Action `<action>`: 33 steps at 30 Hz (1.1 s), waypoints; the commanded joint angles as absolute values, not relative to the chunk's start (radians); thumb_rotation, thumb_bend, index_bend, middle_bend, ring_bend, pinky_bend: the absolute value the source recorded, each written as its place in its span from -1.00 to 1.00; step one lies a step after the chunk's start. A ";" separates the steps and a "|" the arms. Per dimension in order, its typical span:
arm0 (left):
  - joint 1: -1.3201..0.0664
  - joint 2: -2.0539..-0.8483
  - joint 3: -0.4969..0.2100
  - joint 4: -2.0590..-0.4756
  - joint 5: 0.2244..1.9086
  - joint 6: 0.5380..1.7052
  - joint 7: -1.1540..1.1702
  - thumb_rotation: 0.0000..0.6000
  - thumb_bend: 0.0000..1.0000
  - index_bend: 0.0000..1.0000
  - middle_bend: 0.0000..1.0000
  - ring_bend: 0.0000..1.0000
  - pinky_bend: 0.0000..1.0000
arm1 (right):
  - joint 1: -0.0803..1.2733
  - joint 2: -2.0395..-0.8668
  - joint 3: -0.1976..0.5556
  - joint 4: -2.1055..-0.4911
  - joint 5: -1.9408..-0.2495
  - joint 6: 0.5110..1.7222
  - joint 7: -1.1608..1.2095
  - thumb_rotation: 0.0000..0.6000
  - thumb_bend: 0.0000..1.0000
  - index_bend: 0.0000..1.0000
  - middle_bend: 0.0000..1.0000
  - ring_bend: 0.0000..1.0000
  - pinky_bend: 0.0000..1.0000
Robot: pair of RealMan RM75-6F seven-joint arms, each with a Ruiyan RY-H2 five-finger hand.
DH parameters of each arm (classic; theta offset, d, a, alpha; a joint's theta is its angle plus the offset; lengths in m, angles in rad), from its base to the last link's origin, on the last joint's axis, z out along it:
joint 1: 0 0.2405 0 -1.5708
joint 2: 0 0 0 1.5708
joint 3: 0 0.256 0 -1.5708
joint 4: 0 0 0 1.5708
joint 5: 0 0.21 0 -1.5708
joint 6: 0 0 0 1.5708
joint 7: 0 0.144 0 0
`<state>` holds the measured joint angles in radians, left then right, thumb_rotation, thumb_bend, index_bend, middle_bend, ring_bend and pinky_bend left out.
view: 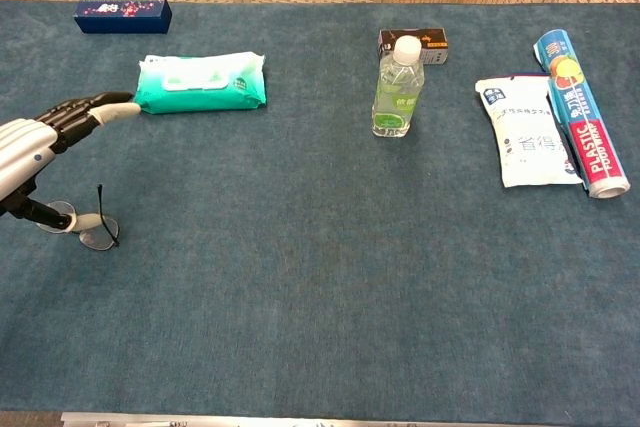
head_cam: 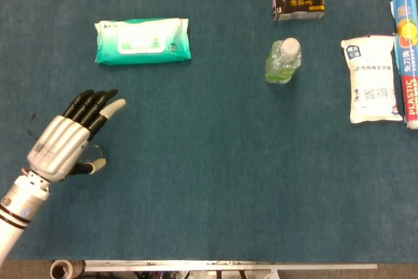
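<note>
Readable writing first: "PLASTIC FOOD WRAP" can be made out on the red end of the blue wrap roll (view: 580, 113), which is parked far to the right of the water bottle (view: 396, 87), right at the table edge. Just bottle-side of that roll a white pouch (view: 527, 131) with blue Chinese characters is laid flat; the characters are too small to be read properly. Right behind the bottle a small dark box (head_cam: 298, 5) with gold lettering is seen, also not legible. Well to the left of the bottle a green-and-white wet wipes pack (view: 201, 81) is lying, its label too fine to be read. Further left and back from the bottle, a dark blue box (view: 122, 14) with red and white print is placed near the far edge.

The glasses (view: 85, 230) are found far left of the bottle and nearer the front, down on the blue table cloth (view: 330, 277). Thin dark wire frames and round clear lenses are shown, with one temple sticking up. They're mostly covered by the left hand (head_cam: 70, 139) in the head view. The frame isn't pinched between the thumb and the fingers (view: 98, 111), which are stretched out toward the wipes pack. The right hand isn't seen in either view.
</note>
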<state>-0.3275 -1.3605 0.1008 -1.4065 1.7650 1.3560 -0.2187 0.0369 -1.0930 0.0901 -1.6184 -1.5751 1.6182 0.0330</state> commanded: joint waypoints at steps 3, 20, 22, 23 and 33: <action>-0.334 -1.368 0.097 -1.408 1.750 1.340 -0.205 1.00 -1.00 -1.00 -1.00 -1.00 -0.94 | 0.036 -1.091 0.091 -1.620 -1.575 1.619 0.036 1.00 -0.98 -0.72 -0.60 -0.65 -0.35; -0.309 -1.329 0.085 -1.410 1.719 1.389 -0.172 1.00 -1.00 -1.00 -1.00 -1.00 -0.94 | 0.036 -1.093 0.089 -1.622 -1.580 1.621 0.032 1.00 -0.98 -0.71 -0.60 -0.65 -0.35; -0.303 -1.324 0.082 -1.408 1.715 1.399 -0.167 1.00 -1.00 -1.00 -1.00 -1.00 -0.94 | 0.036 -1.093 0.090 -1.623 -1.579 1.621 0.031 1.00 -0.98 -0.71 -0.60 -0.65 -0.35; -0.301 -1.321 0.079 -1.407 1.712 1.404 -0.166 1.00 -1.00 -1.00 -1.00 -1.00 -0.94 | 0.036 -1.093 0.090 -1.623 -1.579 1.621 0.031 1.00 -0.98 -0.71 -0.60 -0.65 -0.35; -0.278 -1.272 0.011 -1.367 1.661 1.489 -0.171 1.00 -1.00 -1.00 -1.00 -1.00 -0.94 | 0.035 -1.094 0.089 -1.624 -1.583 1.622 0.030 1.00 -0.98 -0.71 -0.60 -0.65 -0.35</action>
